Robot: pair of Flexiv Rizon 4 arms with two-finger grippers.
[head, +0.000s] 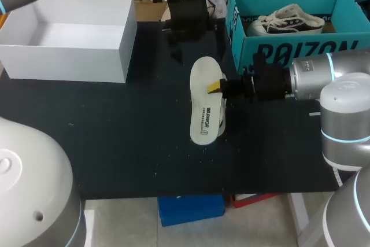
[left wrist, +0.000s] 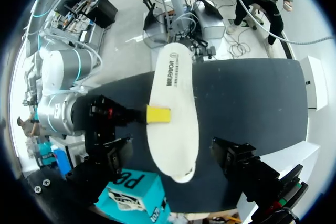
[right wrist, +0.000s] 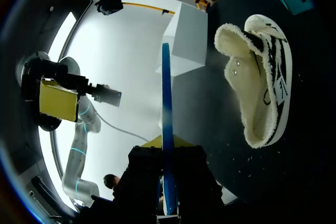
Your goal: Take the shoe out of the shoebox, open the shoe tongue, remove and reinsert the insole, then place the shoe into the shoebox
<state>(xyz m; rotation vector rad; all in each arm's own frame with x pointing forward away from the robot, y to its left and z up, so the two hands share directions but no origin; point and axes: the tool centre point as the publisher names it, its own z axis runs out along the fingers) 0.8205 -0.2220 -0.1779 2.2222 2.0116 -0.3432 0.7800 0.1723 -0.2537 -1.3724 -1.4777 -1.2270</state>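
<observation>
Over the middle of the dark surface (head: 115, 143), our right hand (head: 215, 88) is clamped on the insole (head: 203, 111), pinching its right long edge about midway with one yellow tip on top. Insole is held roughly level, printed face up, long axis running far to near. Edge-on in the right wrist view it shows a blue edge. Shoe (right wrist: 257, 82) lies on the surface beneath the insole, mouth gaping and fleecy lining showing. From overhead it is almost wholly hidden, with only a sliver visible at the insole's near right edge. It is out of the teal shoebox (head: 289, 47), which stands far right with a second shoe (head: 286, 18) inside. White box (head: 63, 62) sits far left. Our left hand (head: 182, 36) hangs over the far middle of the surface, beyond the insole's far end and touching nothing; its fingers are wide apart. Handling, as we judge it: the insole is thin, light and bendy, so with a mid-edge pinch the free ends may droop or twist. A hold nearer the heel would probably let the toe lead into the shoe. The shoe looks soft and light and is likely to skid when pushed. Steady it at the heel or sole edge, since the fleece collar would just give. Nothing here looks fragile.
</observation>
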